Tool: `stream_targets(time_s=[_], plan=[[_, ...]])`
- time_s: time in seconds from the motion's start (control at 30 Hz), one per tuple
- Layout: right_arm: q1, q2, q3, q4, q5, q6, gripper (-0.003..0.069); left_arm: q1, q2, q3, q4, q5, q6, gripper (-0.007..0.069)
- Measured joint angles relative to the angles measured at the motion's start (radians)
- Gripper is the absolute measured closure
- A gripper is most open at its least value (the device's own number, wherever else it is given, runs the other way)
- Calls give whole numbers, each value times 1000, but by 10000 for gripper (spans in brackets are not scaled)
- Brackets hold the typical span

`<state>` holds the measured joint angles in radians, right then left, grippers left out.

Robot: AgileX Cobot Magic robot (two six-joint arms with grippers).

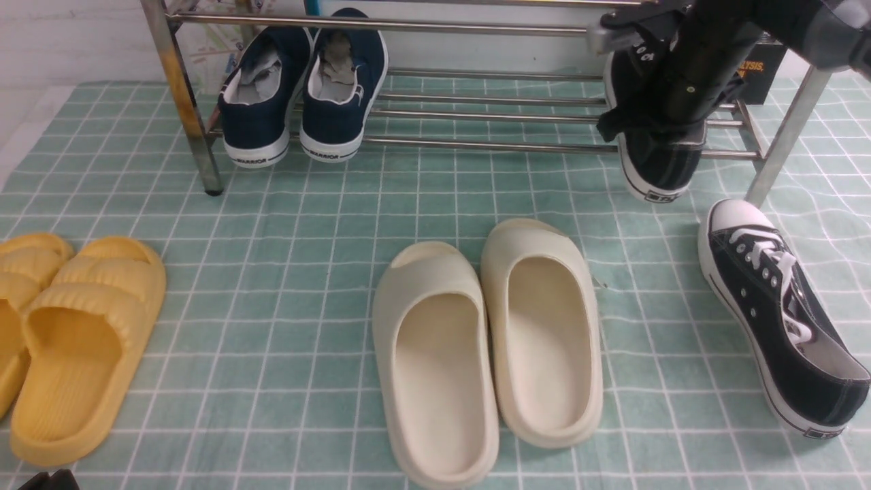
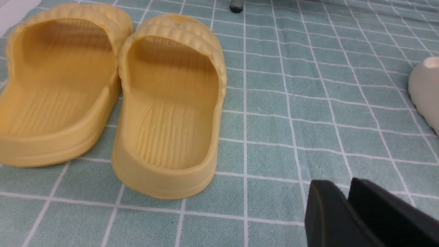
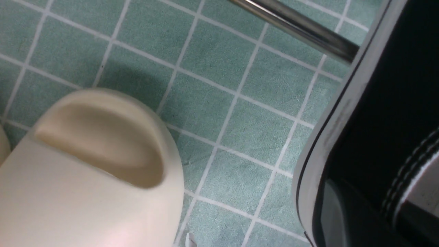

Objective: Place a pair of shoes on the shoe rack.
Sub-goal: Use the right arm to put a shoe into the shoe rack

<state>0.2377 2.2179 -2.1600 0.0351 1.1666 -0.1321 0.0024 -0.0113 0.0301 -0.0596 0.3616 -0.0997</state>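
Checked cloth under slides, sneaker

You see a mint-green cloth gridded white, ribbed yellow rubber slides, plain cream foam slides, navy canvas slip-ons with white soles, black canvas sneakers laced white, a rust-streaked chrome rack.

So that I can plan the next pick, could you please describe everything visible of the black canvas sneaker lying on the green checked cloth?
The black canvas low-top sneaker has white laces in metal eyelets, a white rubber toe cap, a white sole with a thin black stripe and grey lining. It lies on the green checked cloth, laces up, toe pointing at the chrome shoe rack, beside its right leg; whether they touch cannot be told. Nothing grips it.
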Motion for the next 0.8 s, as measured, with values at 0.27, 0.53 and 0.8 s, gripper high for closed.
stream_targets(time_s=[0.27,0.53,0.8], plan=[[0,6,0,9,-51,-7,639,0,0,0,0,0,-1,511],[0,6,0,8,-163,-7,639,0,0,0,0,0,-1,508],[0,6,0,-7,-188,-7,638,0,0,0,0,0,-1,498]])
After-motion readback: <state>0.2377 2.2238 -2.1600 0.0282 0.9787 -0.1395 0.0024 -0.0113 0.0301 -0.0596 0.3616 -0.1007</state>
